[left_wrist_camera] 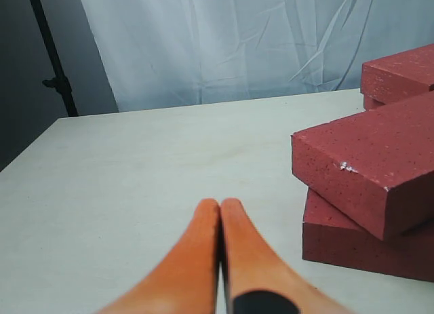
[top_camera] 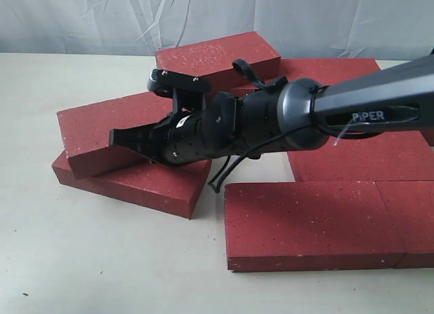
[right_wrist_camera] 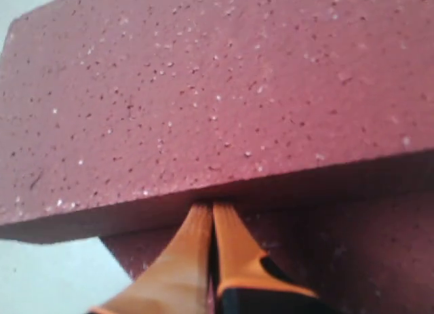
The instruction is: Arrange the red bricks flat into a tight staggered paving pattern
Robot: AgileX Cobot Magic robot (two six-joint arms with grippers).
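Several red bricks lie on the pale table. One red brick point(top_camera: 102, 127) point(left_wrist_camera: 366, 158) point(right_wrist_camera: 217, 90) rests tilted across a flat lower brick point(top_camera: 152, 186) point(left_wrist_camera: 352, 243) point(right_wrist_camera: 352, 226) at the left. My right gripper point(top_camera: 116, 138) point(right_wrist_camera: 212, 207) reaches across from the right. It is shut, with its orange tips in front of the tilted brick's side face and on top of the lower brick. My left gripper point(left_wrist_camera: 220, 203) is shut and empty over bare table, apart from the stack; the exterior view does not show it.
Flat bricks lie side by side at the front right point(top_camera: 305, 222) point(top_camera: 415, 219), with another point(top_camera: 366, 158) behind them. A further brick point(top_camera: 217, 56) point(left_wrist_camera: 400, 73) lies at the back, before a white curtain point(top_camera: 102, 19). A dark stand point(left_wrist_camera: 51, 53) rises beyond the table.
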